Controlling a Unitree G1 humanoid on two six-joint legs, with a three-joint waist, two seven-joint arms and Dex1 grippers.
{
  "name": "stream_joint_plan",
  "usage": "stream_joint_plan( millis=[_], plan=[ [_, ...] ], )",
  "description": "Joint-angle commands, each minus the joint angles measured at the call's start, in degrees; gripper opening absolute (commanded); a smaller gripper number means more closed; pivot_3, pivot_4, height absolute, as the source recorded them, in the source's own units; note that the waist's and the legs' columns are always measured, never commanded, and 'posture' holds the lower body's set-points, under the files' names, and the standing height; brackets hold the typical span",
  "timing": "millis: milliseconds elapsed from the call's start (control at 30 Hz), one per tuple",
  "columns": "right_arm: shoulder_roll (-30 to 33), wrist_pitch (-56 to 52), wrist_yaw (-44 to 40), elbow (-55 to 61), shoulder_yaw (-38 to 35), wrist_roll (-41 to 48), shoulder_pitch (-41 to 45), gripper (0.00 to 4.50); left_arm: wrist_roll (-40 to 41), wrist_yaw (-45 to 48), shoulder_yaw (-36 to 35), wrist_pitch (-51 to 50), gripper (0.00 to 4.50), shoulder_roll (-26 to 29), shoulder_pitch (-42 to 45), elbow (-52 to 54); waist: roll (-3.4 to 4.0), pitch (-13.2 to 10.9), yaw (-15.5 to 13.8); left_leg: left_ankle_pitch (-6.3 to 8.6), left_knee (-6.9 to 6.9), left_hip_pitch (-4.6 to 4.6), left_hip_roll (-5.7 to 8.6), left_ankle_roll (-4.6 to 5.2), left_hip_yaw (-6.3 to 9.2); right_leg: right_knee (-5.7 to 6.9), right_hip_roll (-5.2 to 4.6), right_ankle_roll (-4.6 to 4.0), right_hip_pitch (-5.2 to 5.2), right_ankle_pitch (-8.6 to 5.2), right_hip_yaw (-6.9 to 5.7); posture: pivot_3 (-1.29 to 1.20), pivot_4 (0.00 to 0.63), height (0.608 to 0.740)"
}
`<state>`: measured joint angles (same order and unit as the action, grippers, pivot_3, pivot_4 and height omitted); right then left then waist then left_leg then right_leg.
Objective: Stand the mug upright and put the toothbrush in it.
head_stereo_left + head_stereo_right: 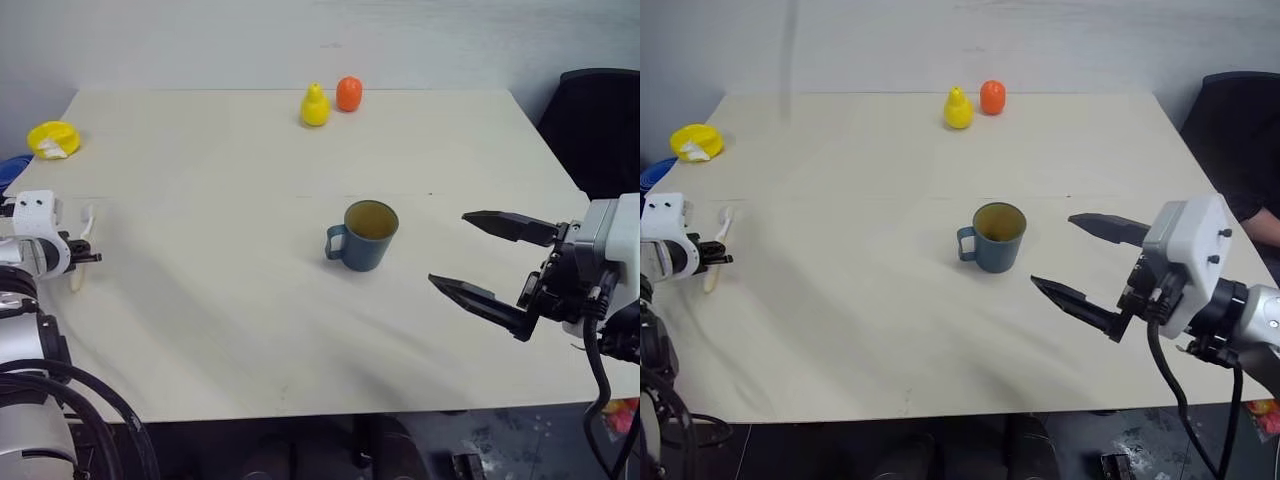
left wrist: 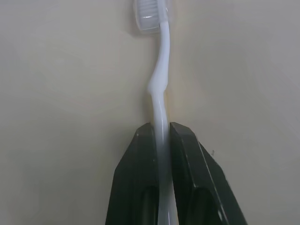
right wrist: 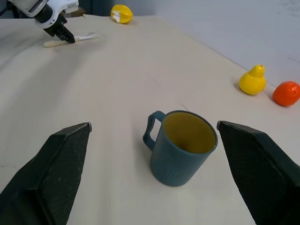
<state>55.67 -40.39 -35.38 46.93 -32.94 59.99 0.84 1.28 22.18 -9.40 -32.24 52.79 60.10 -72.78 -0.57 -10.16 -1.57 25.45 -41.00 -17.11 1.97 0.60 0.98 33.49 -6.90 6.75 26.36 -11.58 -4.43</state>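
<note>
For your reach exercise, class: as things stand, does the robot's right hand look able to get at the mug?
Probably yes. The mug stands upright on bare table, and the open right hand faces it with nothing between them. The left hand, shut on the toothbrush, is far off.

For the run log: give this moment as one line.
mug upright, mid-table | toothbrush flat on table | left pincer shut on toothbrush | right pincer open beside mug

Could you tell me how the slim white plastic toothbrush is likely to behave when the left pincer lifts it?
The slim white plastic toothbrush is probably light. Its thin neck may flex a little. The left pincer is shut on the smooth, narrow handle, so it might pivot or slip.
</note>
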Motion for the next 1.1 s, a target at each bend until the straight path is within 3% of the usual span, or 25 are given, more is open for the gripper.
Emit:
stream_joint_plan(
  millis=[33,200,300,400,567,733,900,1100],
  plan=[
    [-0.46,-0.39,1.25,0.11,-2.5,1.16,-1.88,4.5,3.24,1.07,-3.62,1.52,0.08,-1.65,3.8,0.53,-0.01,-0.01,-0.29,0.0,-0.01,-0.02,0.0,0.0,0.02,0.0,0.0,0.0,0.0,0.0,-0.01,0.0,0.15,0.74],
    [-2.12,-1.28,4.43,-1.0,-6.43,4.45,-4.88,4.5,10.75,15.44,-7.18,1.3,0.08,-7.97,9.65,8.36,-0.09,-0.04,-1.35,0.06,-0.27,-0.23,0.05,0.11,0.03,-0.09,0.0,0.01,0.01,0.19,-0.05,0.0,0.15,0.74],
    [-3.19,-1.6,6.55,-0.69,-8.94,5.82,-7.5,4.5,20.27,25.29,-8.48,-6.18,0.08,-14.54,10.0,23.79,-0.11,-0.05,-1.29,0.1,-0.3,-0.3,0.06,0.2,-0.02,-0.19,0.0,0.04,0.02,0.25,-0.06,0.0,0.15,0.74],
    [-4.11,-1.66,9.77,1.89,-10.71,7.29,-10.17,4.5,28.47,27.85,-8.61,-12.38,0.08,-21.86,7.71,39.4,-0.1,-0.05,-0.82,0.15,-0.32,-0.31,0.05,0.28,-0.11,-0.35,-0.01,0.12,0.02,0.3,-0.02,0.0,0.15,0.74],
    [-4.27,-1.32,17.24,5.96,-10.81,9.92,-12.03,4.5,35.14,24.4,-7.17,-10.03,0.08,-36.41,4.62,55.39,-0.03,-0.01,0.25,0.15,-0.28,-0.28,0.0,0.28,-0.13,-0.56,-0.01,0.24,-0.01,0.38,0.05,0.0,0.15,0.74],
    [-5.57,-0.51,23.45,8.48,-11.59,11.28,-15.13,4.5,32.87,25.5,-1.3,-2.32,0.08,-43.74,-0.02,58.7,0.0,0.0,0.18,0.15,-0.21,-0.16,-0.13,0.26,-0.38,-0.7,0.23,0.16,-0.04,0.56,0.25,0.0,0.15,0.74],
    [-6.55,0.27,27.3,10.85,-12.02,11.09,-18.45,4.5,28.69,27.66,4.24,4.79,0.08,-45.3,-4.77,56.51,0.04,0.02,-0.11,0.14,-0.2,-0.17,-0.11,0.28,-0.39,-0.99,0.26,0.15,-0.07,0.71,0.27,0.0,0.15,0.74],
    [-6.18,2.34,30.69,11.59,-12.44,13.02,-19.95,4.5,25.7,27.52,4.94,15.84,0.08,-47.86,-6.43,50.28,0.05,0.02,-0.56,0.12,-0.2,-0.16,-0.14,0.39,-0.33,-1.41,0.34,0.17,-0.37,0.91,0.24,0.0,0.15,0.74]
  ],
)
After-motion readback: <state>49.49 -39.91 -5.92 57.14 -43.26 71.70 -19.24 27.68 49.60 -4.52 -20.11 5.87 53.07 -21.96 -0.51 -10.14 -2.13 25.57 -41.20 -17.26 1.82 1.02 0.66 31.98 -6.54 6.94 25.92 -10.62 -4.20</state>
